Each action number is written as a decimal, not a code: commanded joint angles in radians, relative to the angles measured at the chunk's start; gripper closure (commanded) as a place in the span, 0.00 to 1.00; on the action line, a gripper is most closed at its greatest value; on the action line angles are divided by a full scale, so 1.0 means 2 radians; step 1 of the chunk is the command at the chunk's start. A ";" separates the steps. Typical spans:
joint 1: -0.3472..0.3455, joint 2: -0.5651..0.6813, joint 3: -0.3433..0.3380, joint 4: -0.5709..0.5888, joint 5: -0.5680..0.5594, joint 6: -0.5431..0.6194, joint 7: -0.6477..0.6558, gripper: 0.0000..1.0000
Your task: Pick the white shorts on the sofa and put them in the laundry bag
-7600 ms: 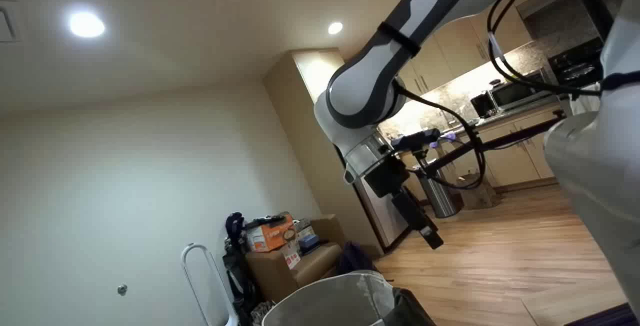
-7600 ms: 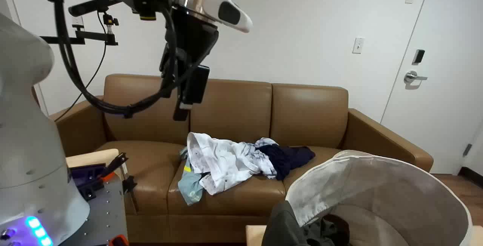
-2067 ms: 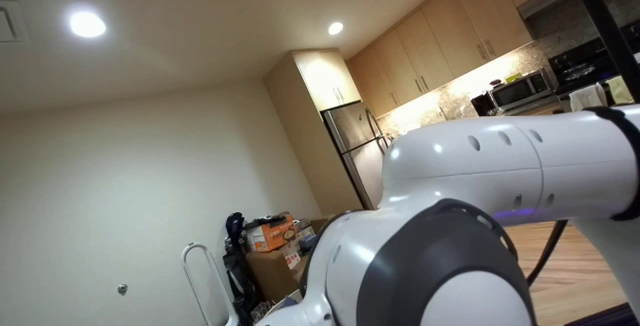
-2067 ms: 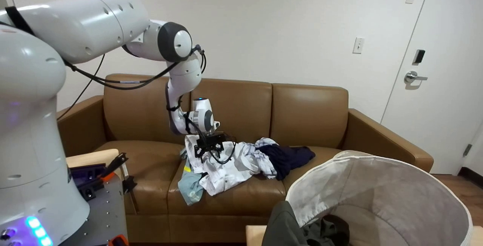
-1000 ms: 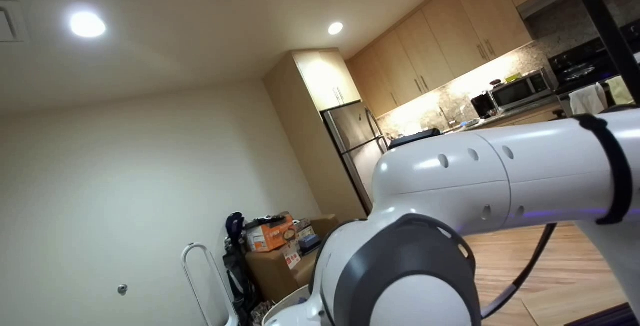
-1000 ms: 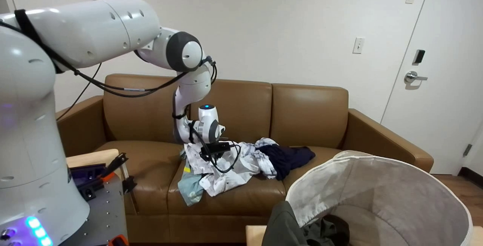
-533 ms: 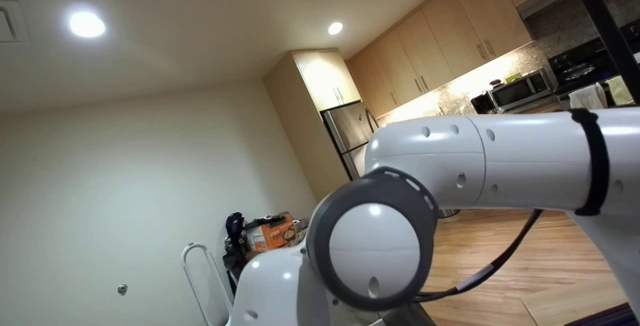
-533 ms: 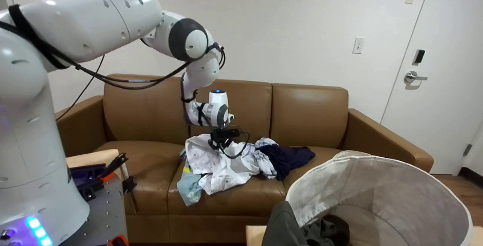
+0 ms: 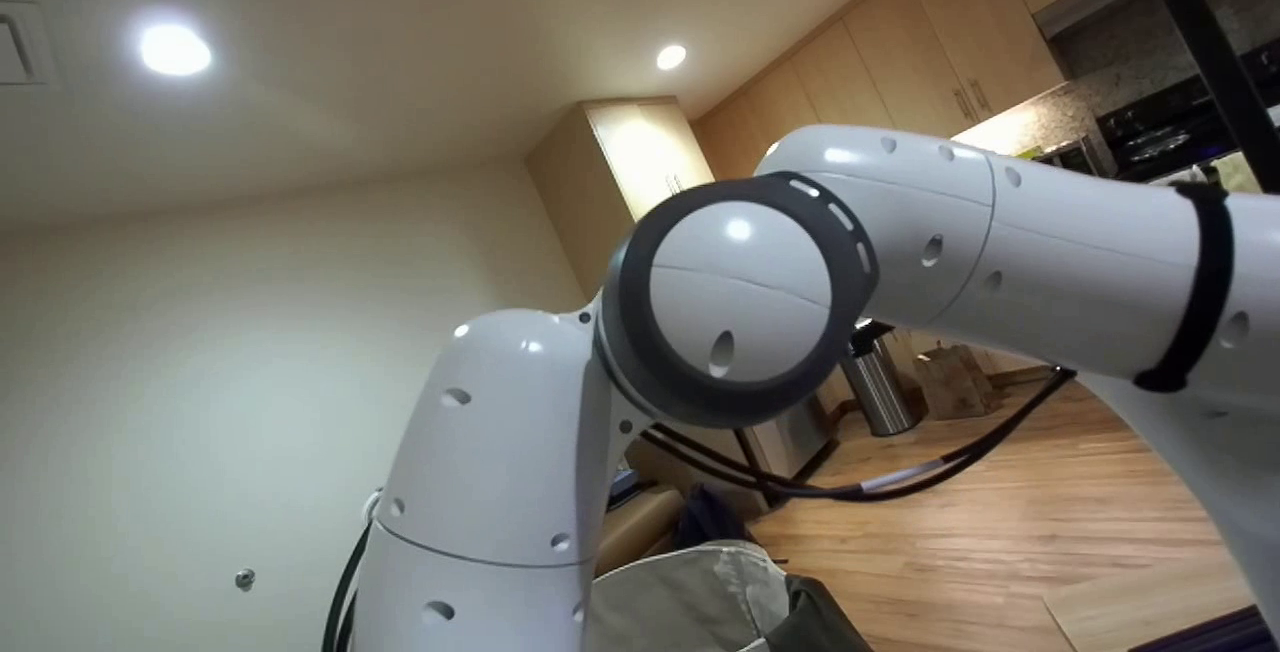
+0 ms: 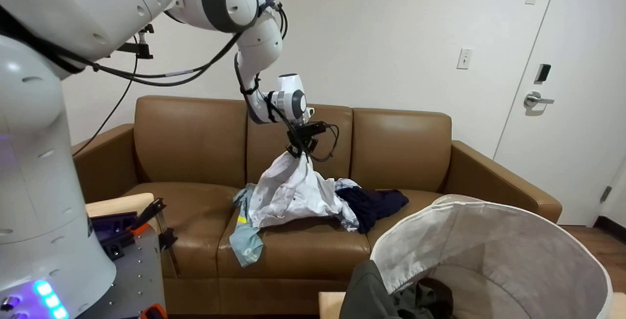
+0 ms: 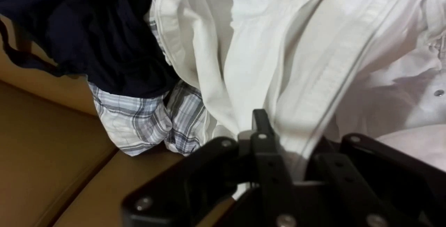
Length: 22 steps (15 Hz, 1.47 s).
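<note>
The white shorts [image 10: 291, 192] are bunched up into a peak, with my gripper [image 10: 302, 154] shut on their top. Their lower folds still rest on the sofa [image 10: 183, 143]. In the wrist view, white shorts [image 11: 251, 60] fill the upper middle, and a fold of the cloth runs down between the fingers of my gripper [image 11: 291, 140]. The laundry bag [image 10: 518, 240] stands wide-mouthed in the right foreground, well apart from the gripper. Part of the laundry bag [image 9: 680, 597] also shows low in an exterior view, where the gripper is out of the frame.
A navy garment [image 10: 379, 206] and a plaid one [image 10: 348, 214] lie against the shorts; a light blue garment [image 10: 246, 240] hangs over the seat front. Dark cloth [image 10: 425, 299] lies inside the bag, and more dark cloth [image 10: 364, 294] drapes over its near rim.
My gripper has gone down into the white cloth, shut on it, and risen, pulling the shorts up into a peak. The pale blue garment is more uncovered.
</note>
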 commanded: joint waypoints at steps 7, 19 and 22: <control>0.033 -0.037 -0.060 0.078 -0.024 0.010 0.038 0.98; 0.054 -0.117 -0.109 0.117 -0.155 -0.025 0.130 0.98; 0.057 -0.145 -0.121 0.125 -0.178 -0.061 0.139 0.98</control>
